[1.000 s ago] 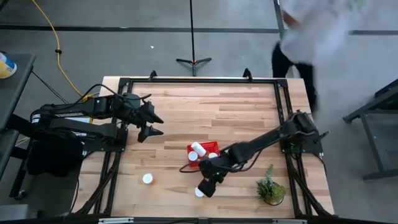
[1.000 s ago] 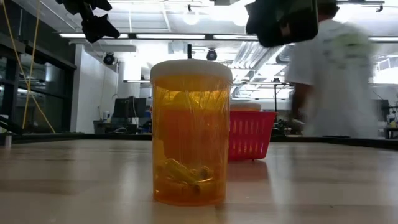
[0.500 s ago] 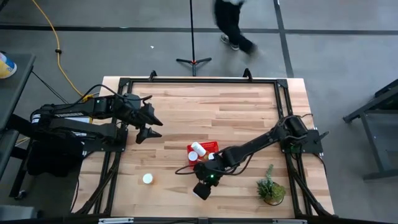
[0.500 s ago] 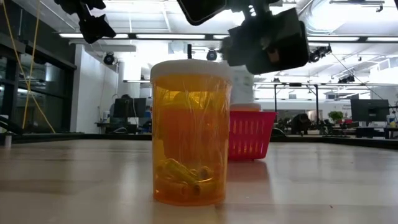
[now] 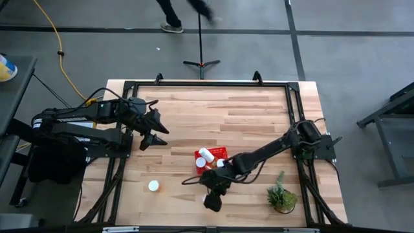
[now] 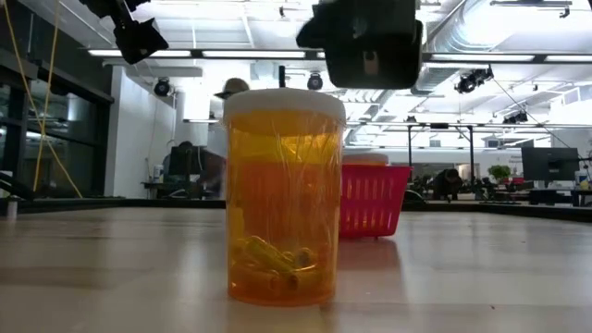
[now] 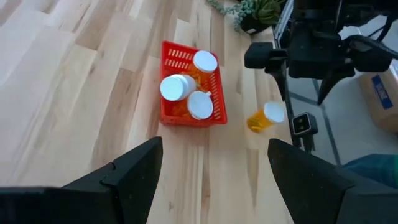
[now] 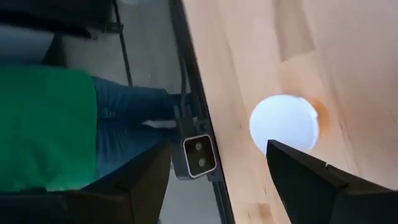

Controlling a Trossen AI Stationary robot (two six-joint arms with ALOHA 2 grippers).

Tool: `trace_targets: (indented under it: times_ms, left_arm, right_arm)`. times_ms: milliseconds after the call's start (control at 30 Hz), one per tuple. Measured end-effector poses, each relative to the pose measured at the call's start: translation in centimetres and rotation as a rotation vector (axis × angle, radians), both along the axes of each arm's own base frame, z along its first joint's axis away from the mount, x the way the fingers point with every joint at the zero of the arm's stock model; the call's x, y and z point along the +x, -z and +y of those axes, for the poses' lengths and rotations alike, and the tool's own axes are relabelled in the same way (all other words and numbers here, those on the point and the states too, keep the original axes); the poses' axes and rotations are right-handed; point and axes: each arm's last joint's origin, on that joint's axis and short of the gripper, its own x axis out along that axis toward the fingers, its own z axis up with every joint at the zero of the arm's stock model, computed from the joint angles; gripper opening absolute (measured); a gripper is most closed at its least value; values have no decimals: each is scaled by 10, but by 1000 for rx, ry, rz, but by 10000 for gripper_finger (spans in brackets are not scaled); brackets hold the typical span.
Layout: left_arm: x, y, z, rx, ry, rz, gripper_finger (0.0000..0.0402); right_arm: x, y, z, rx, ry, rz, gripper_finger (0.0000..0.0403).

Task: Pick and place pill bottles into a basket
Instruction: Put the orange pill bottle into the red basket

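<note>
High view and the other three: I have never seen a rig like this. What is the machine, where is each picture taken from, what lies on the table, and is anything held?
The machine is two dark robot arms at a wooden table. The high view looks straight down, the low view looks level across the table top, and each wrist view looks out past that arm's own fingers.

A red basket holds three pill bottles. Another white-capped bottle stands alone on the wood, and an orange bottle stands by the front edge, right in front of the low camera. A small green plant stands to the right.

Nothing is held. The right gripper hangs open above the orange bottle. The left gripper waits open at the left side of the table.
</note>
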Motion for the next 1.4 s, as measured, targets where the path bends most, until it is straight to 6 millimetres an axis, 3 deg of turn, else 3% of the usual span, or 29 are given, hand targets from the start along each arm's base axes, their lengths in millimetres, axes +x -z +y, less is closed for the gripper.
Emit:
trace_targets:
  times_ms: [200, 467, 767, 1100, 1400]
  left_arm:
    - [1, -1, -1, -47, -6, -4, 326]
    - [3, -4, 0, -75, -27, -36, 326]
    - [3, -5, 0, -96, -53, -32, 326]
    - [3, -5, 0, -100, -58, -29, 326]
    - [5, -2, 0, -109, -68, -5, 326]
  right_arm:
    - [-3, 0, 1, -36, -192, -80, 256]
    - [-12, 10, -12, -132, -363, -28, 256]
    - [-3, 11, -41, -170, -388, -70, 256]
    - [1, 9, -46, -169, -449, -149, 256]
    - [10, 15, -53, -184, -433, -188, 312]
